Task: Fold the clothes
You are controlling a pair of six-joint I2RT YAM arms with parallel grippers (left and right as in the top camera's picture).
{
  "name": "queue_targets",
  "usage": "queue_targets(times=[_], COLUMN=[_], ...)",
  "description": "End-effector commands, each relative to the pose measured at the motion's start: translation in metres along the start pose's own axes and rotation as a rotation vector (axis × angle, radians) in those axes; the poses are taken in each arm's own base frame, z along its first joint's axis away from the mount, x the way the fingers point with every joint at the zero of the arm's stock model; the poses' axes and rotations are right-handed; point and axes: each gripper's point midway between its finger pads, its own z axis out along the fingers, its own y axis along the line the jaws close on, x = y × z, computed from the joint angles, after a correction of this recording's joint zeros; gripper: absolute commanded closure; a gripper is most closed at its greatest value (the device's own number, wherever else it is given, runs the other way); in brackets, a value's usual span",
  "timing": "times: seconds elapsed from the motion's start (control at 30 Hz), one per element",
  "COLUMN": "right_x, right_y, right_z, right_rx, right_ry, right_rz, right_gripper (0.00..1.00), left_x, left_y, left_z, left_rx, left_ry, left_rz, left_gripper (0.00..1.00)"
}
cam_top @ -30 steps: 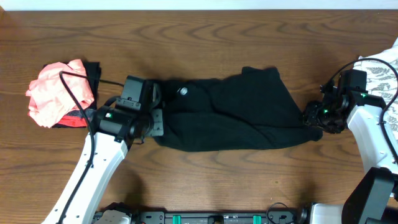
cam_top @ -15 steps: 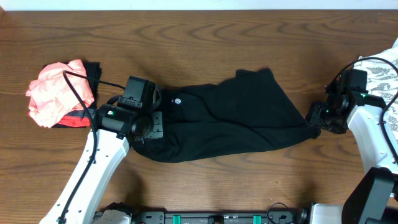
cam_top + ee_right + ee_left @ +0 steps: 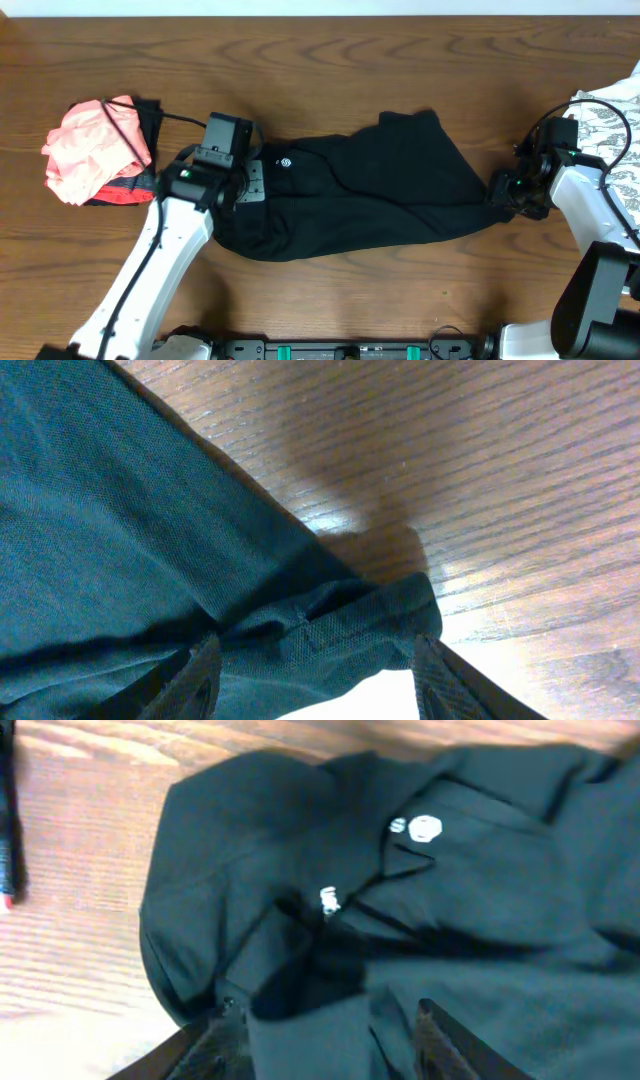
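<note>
My left arm reaches from the near edge of the table into its left half; the left gripper points down, jaws apart. My right arm bends in from the right edge, right gripper low, jaws also apart.

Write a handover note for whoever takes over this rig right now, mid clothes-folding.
Left gripper: open, over the black garment at its left end, by its white logo.
Right gripper: open, the garment's right corner lying between its fingers, unpinched.
Clothes: black garment stretched across the table, creased; coral-pink garment bunched far left; white patterned garment at the right edge.
Done: black garment laid out lengthwise.
Left: fold it; no piece looks neatly folded yet.
</note>
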Motion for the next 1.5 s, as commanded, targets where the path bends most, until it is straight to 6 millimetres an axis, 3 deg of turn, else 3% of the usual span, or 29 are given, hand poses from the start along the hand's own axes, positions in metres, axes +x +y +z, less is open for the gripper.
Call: queue_targets(times=[0.0,0.2,0.5,0.63,0.97,1.27,1.47], right_x=[0.001,0.001,0.000,0.000,0.002,0.002,0.003], right_y=[0.003,0.003,0.003,0.003,0.003,0.002,0.002], right_z=[0.001,0.001,0.001,0.001,0.001,0.001,0.001], right_rx=[-0.009,-0.009,-0.009,-0.009,-0.008,-0.008,-0.008], right_ry=[0.004,0.004,0.000,0.000,0.006,0.007,0.011], right_rz=[0.003,0.003,0.002,0.003,0.003,0.003,0.003], right_gripper=[0.40,0.41,0.40,0.40,0.41,0.40,0.40], left_x=[0.010,0.036,0.071,0.072,0.045,0.073,0.087], left_y=[0.011,0.011,0.016,0.005,-0.009,0.001,-0.008], left_z=[0.029,0.058,0.049,0.050,0.059,0.049,0.042], left_rx=[-0.080,-0.094,-0.096,-0.037,0.029,-0.007,0.050], left_ry=[0.082,0.235,0.397,0.403,0.284,0.409,0.477], left_rz=[0.040,0.091,0.098,0.085,0.103,0.092,0.075], left_gripper=[0.42,0.42,0.42,0.42,0.36,0.36,0.36])
